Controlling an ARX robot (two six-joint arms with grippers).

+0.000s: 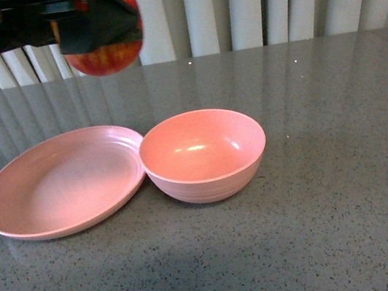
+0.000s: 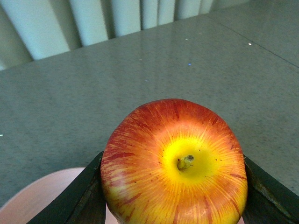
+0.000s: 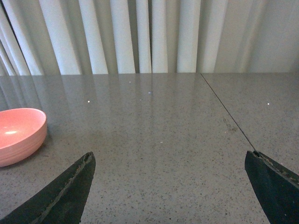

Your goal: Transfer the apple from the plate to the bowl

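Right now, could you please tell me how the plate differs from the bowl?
The plate is wide and shallow; the bowl is narrower and deep. The plate shows faint ridges inside near its rim; the bowl is smooth inside. Both are pink and empty.

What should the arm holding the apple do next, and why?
Probably carry it sideways, toward the robot's right, until it hangs over the bowl, and only then lower it. The left gripper holds the apple high on the plate's side, and the bowl beside the plate is empty.
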